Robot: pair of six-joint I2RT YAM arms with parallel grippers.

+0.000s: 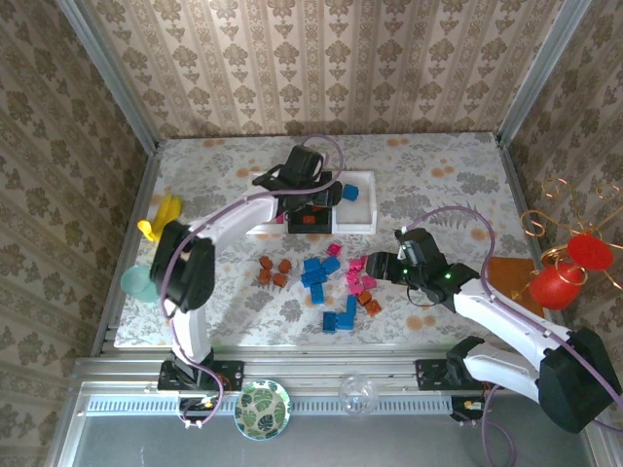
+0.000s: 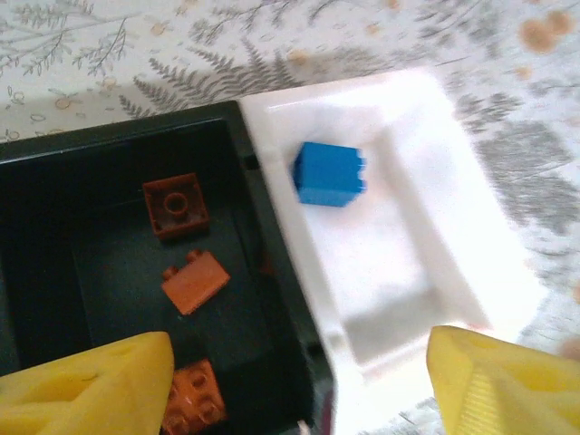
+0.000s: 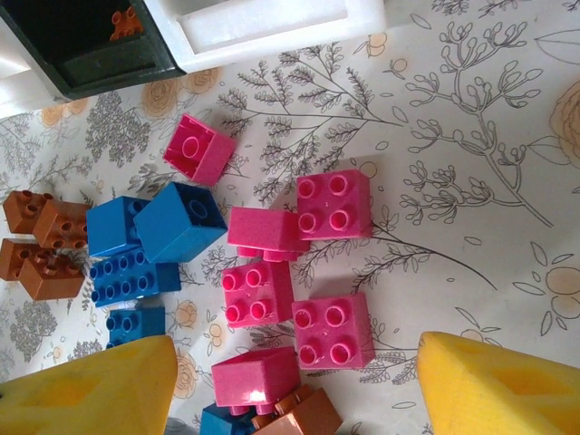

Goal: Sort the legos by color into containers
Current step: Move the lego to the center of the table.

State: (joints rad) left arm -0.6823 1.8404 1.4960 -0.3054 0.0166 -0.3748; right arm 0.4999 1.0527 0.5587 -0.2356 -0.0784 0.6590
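Left pincer (image 2: pixel 299 390), wide and empty, over black tray (image 2: pixel 54 236) holding three orange bricks (image 2: pixel 176 205); right pincer (image 3: pixel 294 390), wide, above six pink bricks (image 3: pixel 333 204).

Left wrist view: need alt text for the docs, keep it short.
Seen from above, a black tray holds three orange-brown bricks, and a white tray right beside it holds one blue brick. The open left gripper hangs over them, its yellow fingers at the bottom corners. Both trays sit on a floral tablecloth.
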